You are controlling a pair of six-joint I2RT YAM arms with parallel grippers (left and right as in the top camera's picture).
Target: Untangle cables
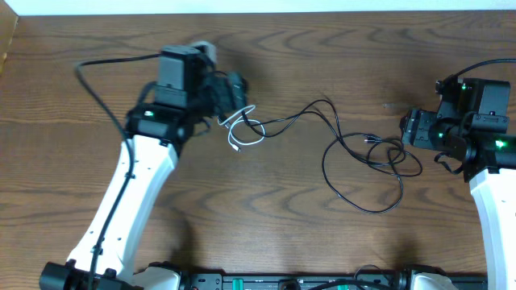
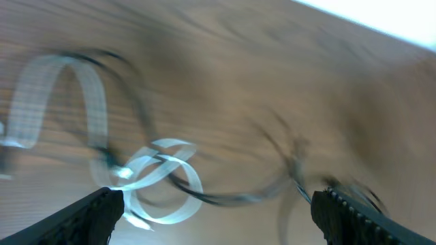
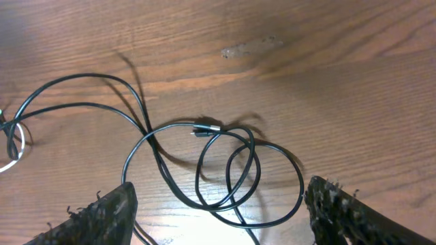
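Observation:
The short white cable (image 1: 242, 129) lies coiled on the wooden table just right of my left gripper (image 1: 234, 90). The black cable (image 1: 355, 161) crosses through the white coil and runs right in loose loops toward my right gripper (image 1: 413, 129). In the blurred left wrist view the white cable (image 2: 163, 180) loops between the open fingers (image 2: 218, 218), with the black cable (image 2: 231, 197) threaded through it. In the right wrist view the black cable's loops (image 3: 231, 170) and a plug end (image 3: 204, 129) lie between the open fingers (image 3: 218, 214). Both grippers hold nothing.
Thick black wires (image 1: 484, 64) run along the left arm (image 1: 105, 97) and by the right arm. The table's far edge (image 1: 258, 10) lies at the top; a dark rail (image 1: 266, 282) runs along the front.

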